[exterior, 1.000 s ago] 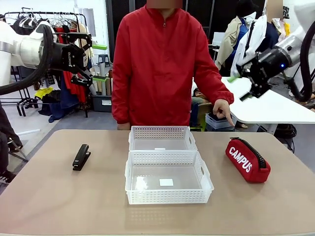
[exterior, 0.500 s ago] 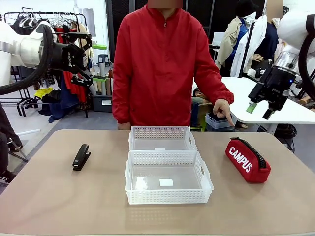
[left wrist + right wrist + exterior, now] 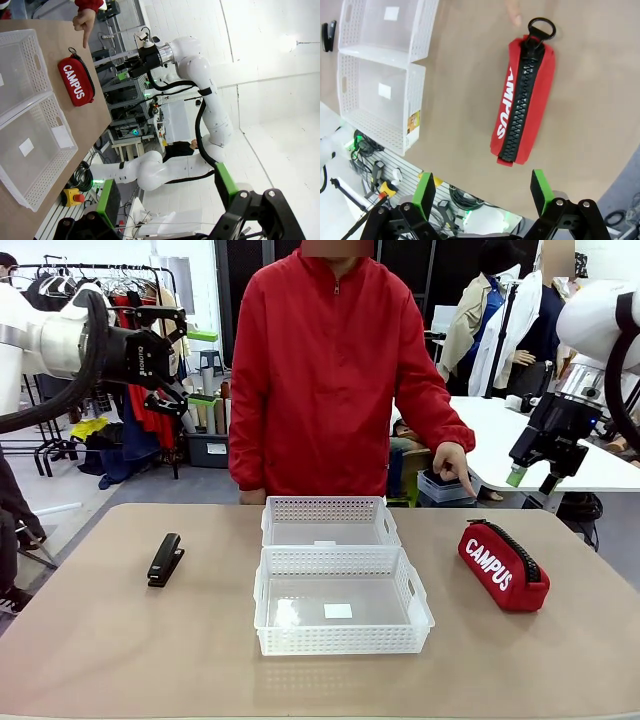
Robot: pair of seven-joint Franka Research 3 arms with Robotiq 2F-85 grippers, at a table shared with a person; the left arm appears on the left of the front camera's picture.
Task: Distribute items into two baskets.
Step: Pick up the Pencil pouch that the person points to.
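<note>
Pouch nr person's hand

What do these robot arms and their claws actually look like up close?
The left arm and right arm are smooth, rounded white tubes with thick black cables looping alongside. The left gripper and right gripper are black and two-fingered, with bright green pads on the fingertips.

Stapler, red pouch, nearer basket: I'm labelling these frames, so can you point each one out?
stapler (image 3: 165, 559), front view, middle of its black body.
red pouch (image 3: 522, 100), right wrist view, midway along its black zipper.
nearer basket (image 3: 340, 640), front view, its front lattice wall.
</note>
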